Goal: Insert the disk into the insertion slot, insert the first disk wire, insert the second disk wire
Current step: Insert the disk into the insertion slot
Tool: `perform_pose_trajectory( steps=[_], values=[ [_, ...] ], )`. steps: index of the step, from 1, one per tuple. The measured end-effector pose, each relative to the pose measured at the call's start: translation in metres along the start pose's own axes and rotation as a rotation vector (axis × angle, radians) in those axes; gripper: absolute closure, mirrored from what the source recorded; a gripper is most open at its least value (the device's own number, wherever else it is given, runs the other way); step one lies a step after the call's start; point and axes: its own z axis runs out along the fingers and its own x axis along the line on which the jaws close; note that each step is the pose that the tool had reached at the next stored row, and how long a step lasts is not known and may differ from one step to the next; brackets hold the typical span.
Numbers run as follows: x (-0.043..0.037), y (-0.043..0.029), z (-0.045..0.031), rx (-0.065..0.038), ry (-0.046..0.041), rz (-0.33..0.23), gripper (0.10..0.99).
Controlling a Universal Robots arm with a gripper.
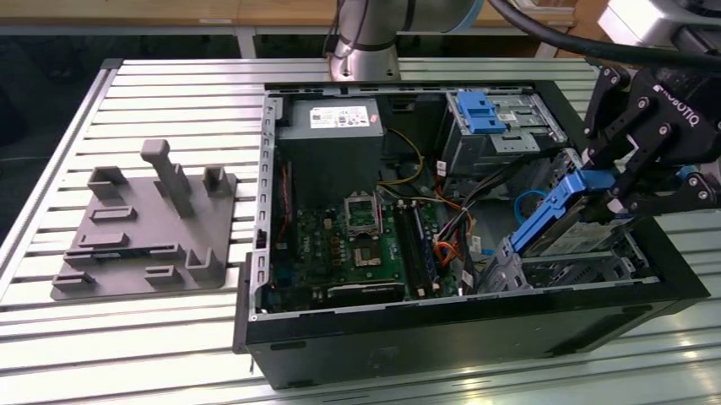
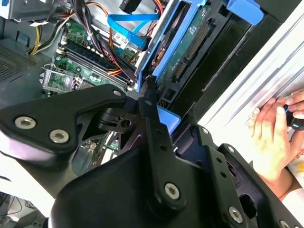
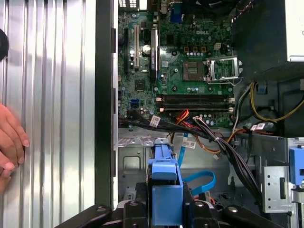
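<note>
Step 1, disk insertion, is in hand. Jaws are clenched on the blue frame of the disk (image 1: 549,218). The gripper (image 1: 603,192) is at the exterior view's right, over the front corner of the open PC case (image 1: 451,337).

The disk is steeply tilted, with its low end at the mouth of the insertion slot (image 1: 580,268) and its high end in the jaws. I can't tell how deep it sits, but I'd call it not seated.

A blue flat cable (image 3: 199,180) lies loose on the case floor near the slot. The wire steps look not yet started.

A person's hand (image 2: 270,137) rests on the tabletop (image 1: 169,101) just beside the case wall.

My read on what seating calls for:
- Flatten the tilt until the frame lines up with the bay.
- Keep the frame square to the cage walls.
- Keep the black cable bundle (image 3: 228,152) clear of the path.

The main risk is the frame edge catching on the cage lip.
</note>
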Motion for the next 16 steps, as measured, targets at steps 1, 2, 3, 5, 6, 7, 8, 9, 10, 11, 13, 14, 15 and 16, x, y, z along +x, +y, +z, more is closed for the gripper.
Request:
perform_pose_trajectory(
  steps=[1, 2, 3, 5, 6, 7, 8, 9, 10, 11, 13, 14, 15, 16],
  values=[
    [0.0001, -0.0001, 0.0017, 0.000, 0.0000, 0.000, 0.722],
    [0.0002, -0.0001, 0.0025, 0.000, 0.0002, 0.000, 0.722],
    [0.0002, -0.0001, 0.0026, 0.000, 0.0003, 0.000, 0.722],
    [0.0002, -0.0001, 0.0025, 0.000, 0.0007, 0.000, 0.714],
    [0.0002, -0.0001, 0.0026, 0.000, 0.0005, 0.000, 0.655],
    [0.0002, -0.0001, 0.0028, 0.000, 0.0002, 0.000, 0.655],
    [0.0002, -0.0002, 0.0029, 0.000, 0.0000, 0.000, 0.596],
    [0.0002, -0.0002, 0.0029, 0.000, -0.0001, 0.000, 0.596],
    [0.0002, -0.0002, 0.0029, 0.000, 0.0001, 0.000, 0.529],
    [0.0002, -0.0002, 0.0029, 0.000, 0.0000, 0.000, 0.529],
    [0.0002, -0.0002, 0.0029, 0.000, 0.0001, 0.000, 0.529],
    [0.0002, -0.0002, 0.0029, 0.000, 0.0002, 0.000, 0.529],
    [0.0002, -0.0002, 0.0029, 0.000, 0.0002, 0.000, 0.529],
    [0.0002, -0.0002, 0.0030, 0.000, 0.0001, 0.000, 0.529]
  ],
)
